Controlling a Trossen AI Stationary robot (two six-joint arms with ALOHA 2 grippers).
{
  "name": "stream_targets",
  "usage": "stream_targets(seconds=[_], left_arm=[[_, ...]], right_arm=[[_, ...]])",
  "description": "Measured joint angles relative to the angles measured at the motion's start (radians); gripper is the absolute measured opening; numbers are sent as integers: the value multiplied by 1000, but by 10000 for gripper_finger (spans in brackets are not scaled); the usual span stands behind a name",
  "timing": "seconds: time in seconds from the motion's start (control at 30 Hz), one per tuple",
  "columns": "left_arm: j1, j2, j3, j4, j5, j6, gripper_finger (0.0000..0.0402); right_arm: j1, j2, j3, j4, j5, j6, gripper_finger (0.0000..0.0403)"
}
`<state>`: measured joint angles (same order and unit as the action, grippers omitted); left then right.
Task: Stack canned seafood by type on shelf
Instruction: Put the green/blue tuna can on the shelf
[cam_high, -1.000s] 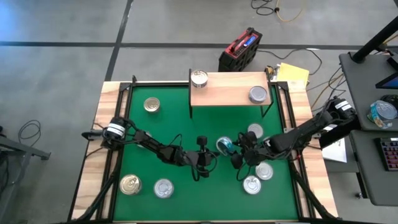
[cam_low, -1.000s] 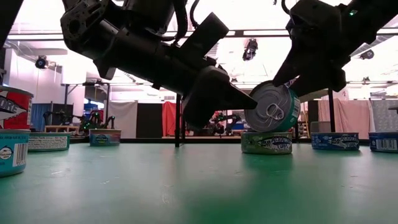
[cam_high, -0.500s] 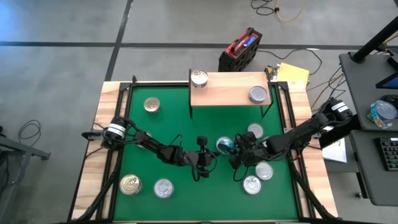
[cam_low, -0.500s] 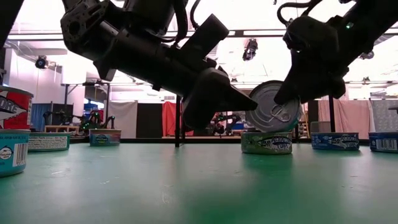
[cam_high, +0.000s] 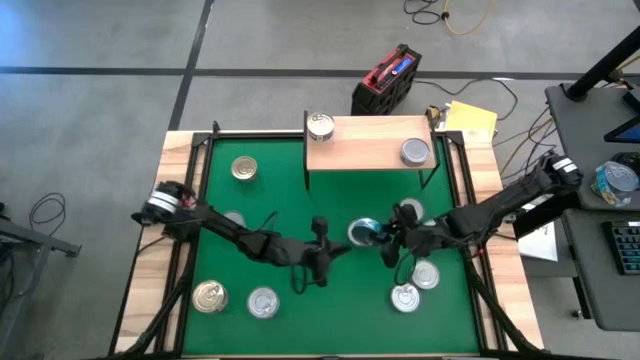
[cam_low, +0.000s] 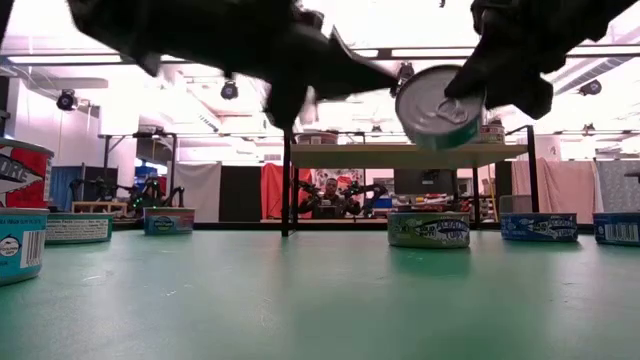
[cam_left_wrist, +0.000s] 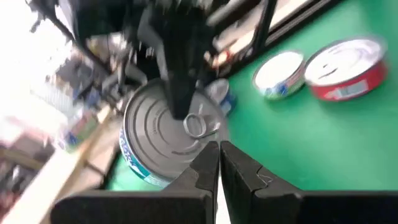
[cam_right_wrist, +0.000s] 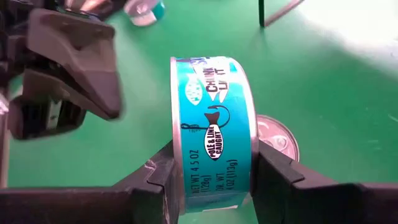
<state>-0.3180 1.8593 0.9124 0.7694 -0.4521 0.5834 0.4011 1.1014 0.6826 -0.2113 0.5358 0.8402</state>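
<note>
Up off the green mat (cam_high: 300, 200) goes the teal can (cam_low: 437, 105); a second ago it hung lower, just over another tin. Now the right gripper (cam_right_wrist: 214, 165) pinches it on its flat ends, tipped on edge in the air. The left gripper (cam_left_wrist: 217, 163), pressed together and empty, has pulled back beside it. The can could slip and roll, because the pinch is thin. The right arm reaches low across, with the shelf (cam_high: 365, 143) farther ahead.

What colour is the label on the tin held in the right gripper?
Teal-blue with white and dark print, on the short round metal tin clamped in the right gripper; clearest in the right wrist view.
</note>
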Motion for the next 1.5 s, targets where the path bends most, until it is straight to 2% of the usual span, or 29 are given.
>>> stream_targets(seconds=[0.17,0.3,0.43,0.57,0.73,0.97,1.1,1.23,1.37,1.5], left_arm=[[-15,-162,-191,165,62,36,0],[-17,-272,-306,225,69,40,0],[-17,-340,-338,237,70,114,0],[-18,-358,-319,234,70,225,12],[-42,-338,-260,189,71,394,70],[-70,-277,-220,189,76,562,199],[-81,-229,-220,217,78,713,253],[-81,-162,-198,300,65,833,274],[-71,-108,-140,333,38,930,276],[-51,-44,-78,332,13,977,277]], right_arm=[[0,-95,-55,34,-17,-3,132],[-3,-131,-129,228,-57,-13,132],[-13,-139,-197,451,-174,-34,132],[-14,-138,-225,544,-224,-25,132],[-14,-132,-233,540,-256,51,132],[-6,-131,-277,567,-275,169,132],[-6,-128,-352,763,-275,200,132],[-7,-130,-429,992,-275,248,132],[-7,-111,-459,1025,-275,300,132],[-8,-85,-433,1039,-293,317,132]])
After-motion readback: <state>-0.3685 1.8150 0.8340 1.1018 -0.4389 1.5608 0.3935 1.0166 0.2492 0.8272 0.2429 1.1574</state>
